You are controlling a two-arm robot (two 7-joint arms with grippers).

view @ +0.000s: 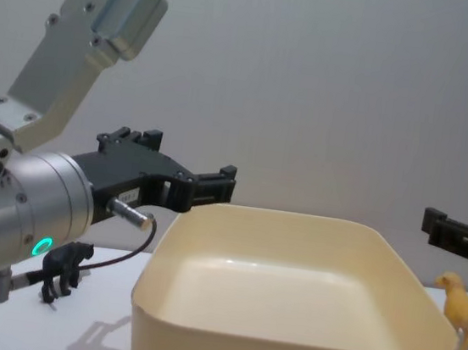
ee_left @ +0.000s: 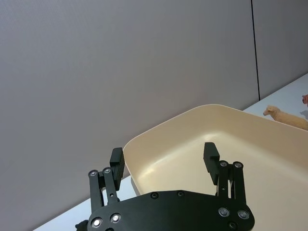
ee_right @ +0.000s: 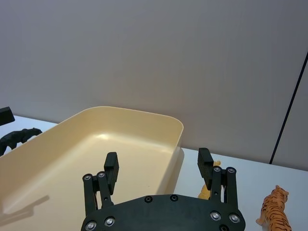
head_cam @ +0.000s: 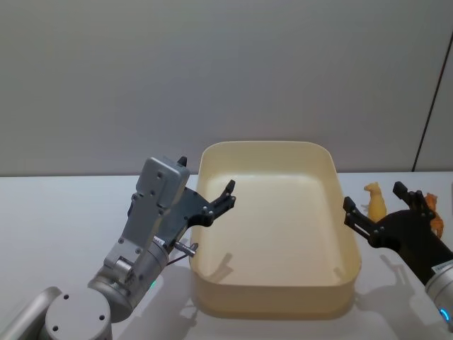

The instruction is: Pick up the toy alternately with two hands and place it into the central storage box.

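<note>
Cream storage box (head_cam: 272, 297) between left gripper (head_cam: 207, 175), right gripper (head_cam: 374, 195), both spread

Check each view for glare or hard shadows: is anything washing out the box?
Head view: even light; the left gripper drops a soft shadow on the box floor. Left wrist and chest views: mild sheen on that floor, no washout. Right wrist view: tiger evenly lit, faint shadow on the floor.

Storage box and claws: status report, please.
Left claw open, over storage box left rim. Right claw open, beside yellow toy. Box empty, black toy left of it; nothing blocking.
</note>
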